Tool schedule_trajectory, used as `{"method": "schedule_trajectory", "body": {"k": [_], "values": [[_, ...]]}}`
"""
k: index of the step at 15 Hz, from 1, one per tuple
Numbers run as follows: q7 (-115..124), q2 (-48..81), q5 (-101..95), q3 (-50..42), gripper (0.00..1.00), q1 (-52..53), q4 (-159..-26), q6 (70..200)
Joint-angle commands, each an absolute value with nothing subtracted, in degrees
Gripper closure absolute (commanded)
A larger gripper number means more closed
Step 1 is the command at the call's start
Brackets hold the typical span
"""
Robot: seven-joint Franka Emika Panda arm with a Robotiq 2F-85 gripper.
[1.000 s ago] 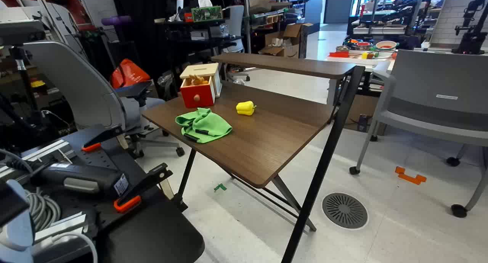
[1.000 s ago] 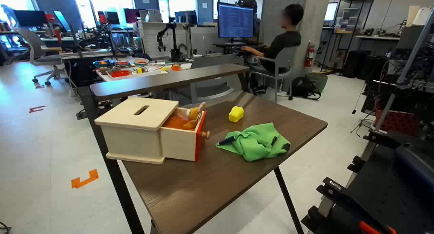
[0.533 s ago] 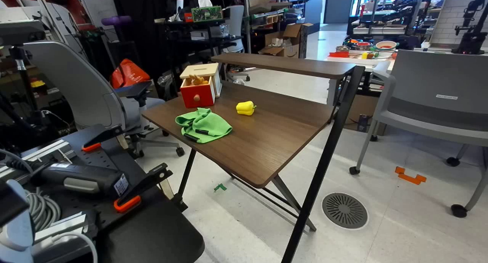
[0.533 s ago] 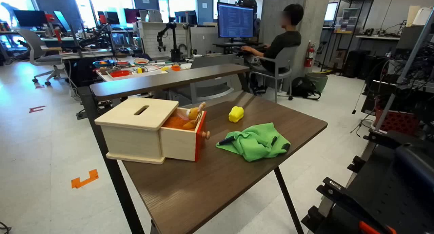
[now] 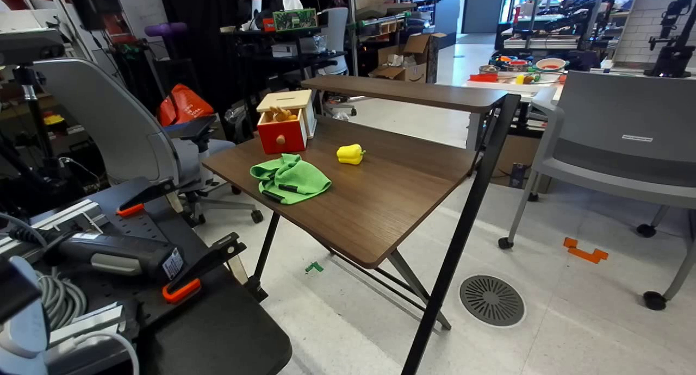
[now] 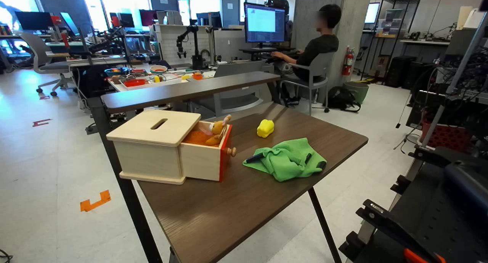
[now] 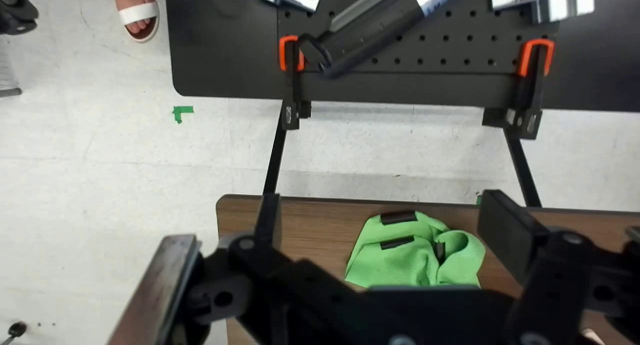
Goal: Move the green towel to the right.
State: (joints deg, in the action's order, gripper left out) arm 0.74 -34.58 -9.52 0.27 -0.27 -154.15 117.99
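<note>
The green towel [image 5: 296, 179] lies crumpled with black patches on the brown table [image 5: 380, 217], near the table's edge. It shows in both exterior views, also here [image 6: 291, 162]. In the wrist view the towel [image 7: 400, 260] is seen from above, between and well beyond the two fingers; its lower part is hidden behind the gripper body. My gripper [image 7: 387, 222] is wide open and empty, high above the table and apart from the towel. In an exterior view, only a dark part of the arm [image 5: 92, 5] shows at the upper left; the fingers are part of it.
A wooden box with an open red drawer [image 5: 281, 136] holding an orange toy stands beside the towel. A yellow pepper [image 6: 265, 128] lies near it. A raised shelf [image 5: 402, 91] spans the table's far side. A black cart top [image 7: 230, 70] with clamps stands across a gap.
A dark part of the arm has come into view at the upper left in an exterior view, and a dark sliver at the upper right edge in an exterior view. The towel has not moved.
</note>
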Motion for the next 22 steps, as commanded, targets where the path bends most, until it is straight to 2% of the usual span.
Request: {"method": "schedule_trajectory", "body": {"k": [1, 6, 11, 16, 22], "values": [[9.2, -19.8, -9.6, 3.9, 0.00, -1.0, -149.7, 127.5], [18.8, -1.2, -13.7, 6.7, 0.00, -0.9, -142.7, 140.9], [24.6, 17.6, -20.3, 3.3, 0.00, 2.7, -131.6, 148.7], [21.7, 32.0, -16.5, -0.3, 0.00, 7.5, -120.4, 150.9], [16.9, 40.8, -9.3, 0.6, 0.00, 8.3, -112.3, 150.1]]}}
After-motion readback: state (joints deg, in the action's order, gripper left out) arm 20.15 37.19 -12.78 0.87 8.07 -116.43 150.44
